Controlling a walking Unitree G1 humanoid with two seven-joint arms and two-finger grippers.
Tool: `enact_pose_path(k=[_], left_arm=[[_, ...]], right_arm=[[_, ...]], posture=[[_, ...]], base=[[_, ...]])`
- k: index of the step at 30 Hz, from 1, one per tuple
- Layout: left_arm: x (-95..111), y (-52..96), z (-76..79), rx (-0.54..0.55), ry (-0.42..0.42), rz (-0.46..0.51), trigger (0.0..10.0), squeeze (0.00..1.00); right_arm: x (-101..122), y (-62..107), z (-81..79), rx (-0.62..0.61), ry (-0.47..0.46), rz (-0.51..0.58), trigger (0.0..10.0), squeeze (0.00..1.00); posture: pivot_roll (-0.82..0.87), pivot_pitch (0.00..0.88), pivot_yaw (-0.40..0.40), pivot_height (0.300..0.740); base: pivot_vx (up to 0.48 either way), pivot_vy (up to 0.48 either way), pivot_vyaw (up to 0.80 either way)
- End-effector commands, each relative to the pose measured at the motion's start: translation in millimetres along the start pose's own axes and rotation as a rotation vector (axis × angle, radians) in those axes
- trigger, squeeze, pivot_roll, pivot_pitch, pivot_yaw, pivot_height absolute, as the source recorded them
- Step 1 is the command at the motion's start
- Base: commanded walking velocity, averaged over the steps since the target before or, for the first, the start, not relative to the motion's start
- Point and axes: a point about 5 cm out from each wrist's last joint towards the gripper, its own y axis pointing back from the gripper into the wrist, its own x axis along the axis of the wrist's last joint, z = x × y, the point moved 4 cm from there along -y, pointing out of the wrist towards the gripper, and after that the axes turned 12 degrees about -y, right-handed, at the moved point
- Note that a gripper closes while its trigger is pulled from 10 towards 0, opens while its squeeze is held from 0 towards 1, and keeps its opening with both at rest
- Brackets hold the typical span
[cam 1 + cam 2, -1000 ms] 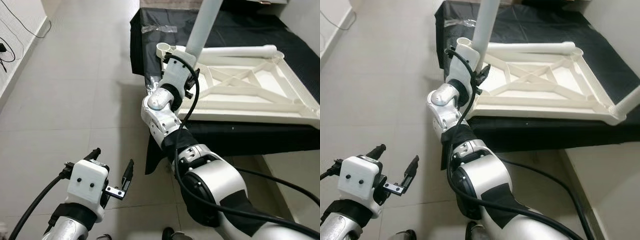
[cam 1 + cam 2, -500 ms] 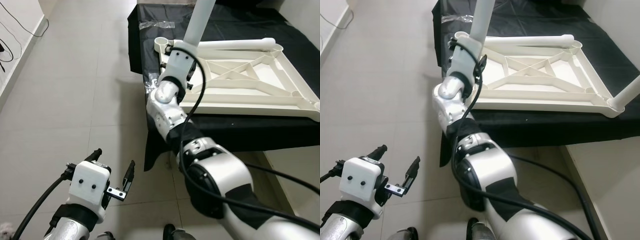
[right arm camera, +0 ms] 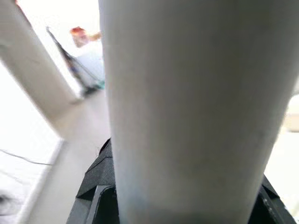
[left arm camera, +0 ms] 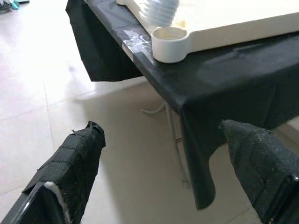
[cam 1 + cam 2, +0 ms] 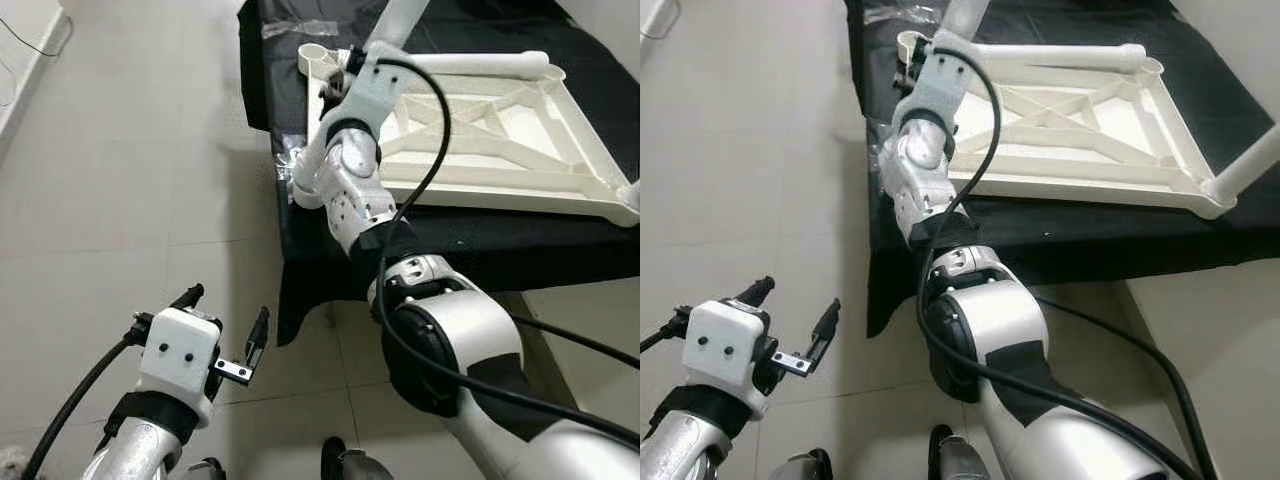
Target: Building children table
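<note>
tabletop point(image 5: 500, 130) lies underside up on black-draped bench point(image 5: 480, 250), so sockets face upward. right tool point(image 5: 362, 62) clamped on white leg point(image 5: 962, 14), held at a slant beside corner socket point(image 4: 169, 44), apparently for seating. left tool point(image 5: 222, 325) spread apart, idle above floor point(image 5: 120, 200).

You will find no readable text, labels, brand names, numbers or signs on anything in these views, from either the head or wrist cameras.

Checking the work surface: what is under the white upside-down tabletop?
A black cloth lies under the tabletop, draping over the edge. The cloth hides the supporting surface; a thin metal leg shows below.
</note>
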Motion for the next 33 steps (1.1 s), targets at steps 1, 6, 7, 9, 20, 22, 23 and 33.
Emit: enact_pose_path(k=[1,6,7,9,20,22,23,33], left_arm=[[-8.6,-0.8,1.9,-0.013,0.013,-0.039,10.0,0.36],[-8.4,-6.1,3.5,-0.032,-0.003,-0.029,10.0,0.0],[-8.4,-6.1,3.5,-0.032,-0.003,-0.029,10.0,0.0],[-8.6,-13.6,-3.2,-0.006,-0.032,-0.03,10.0,0.0],[-21.5,-49.5,-26.3,0.057,-0.103,-0.071,10.0,0.0],[-24.2,-62.2,-28.2,0.047,-0.118,-0.07,10.0,0.0],[-25.2,-65.7,-28.6,0.046,-0.121,-0.069,10.0,0.0],[-19.1,-89.9,-25.6,0.021,-0.189,-0.028,10.0,0.0]], right_arm=[[13.7,-0.3,-11.3,0.107,-0.03,0.054,10.0,0.0],[12.2,0.6,-7.2,0.179,-0.061,0.025,10.0,0.0],[12.2,0.6,-7.2,0.179,-0.061,0.025,10.0,0.0],[0.9,4.8,1.5,0.219,-0.121,-0.046,10.0,0.0],[-20.3,30.6,-1.7,0.392,-0.21,-0.163,10.0,0.0],[-26.1,39.6,-6.5,0.438,-0.234,-0.195,10.0,0.0],[-27.5,42.4,-8.4,0.454,-0.239,-0.203,10.0,0.0],[-38.2,59.5,-10.8,0.529,-0.23,-0.264,10.0,0.0]], posture=[[0.12,0.23,-0.089,0.74],[0.11,0.219,-0.083,0.74],[0.11,0.219,-0.083,0.74],[0.12,0.218,-0.083,0.74],[0.1,0.201,-0.067,0.74],[0.1,0.198,-0.064,0.74],[0.1,0.198,-0.064,0.74],[0.1,0.198,-0.065,0.74]], base=[[0.0,0.0,0.0],[0.0,0.0,0.0],[0.0,0.0,0.0],[0.0,0.0,0.0],[0.0,0.0,0.0],[0.0,0.0,0.0],[0.0,0.0,0.0],[0.0,0.0,0.0]])
